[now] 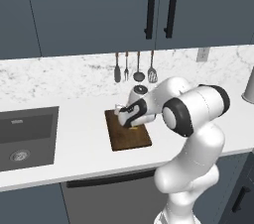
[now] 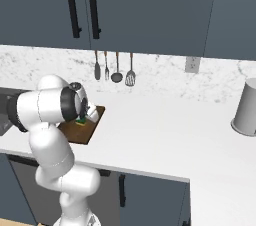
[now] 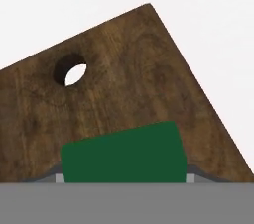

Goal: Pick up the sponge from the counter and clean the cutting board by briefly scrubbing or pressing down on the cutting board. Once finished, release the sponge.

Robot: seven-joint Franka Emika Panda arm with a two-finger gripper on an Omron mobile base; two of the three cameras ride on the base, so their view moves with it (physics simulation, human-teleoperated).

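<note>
The dark brown cutting board lies on the white counter, right of the sink. My gripper points down over the board's far half and is shut on the sponge. In the hand view the sponge's green face sits between the fingertips, just below the board's small hole. The sponge also peeks out green under the hand, right at the cutting board. Whether it presses on the wood I cannot tell.
A dark grey sink is set into the counter at left. Several utensils hang on the marble backsplash behind the board. A grey cylindrical container stands far right. Dark cabinets hang above.
</note>
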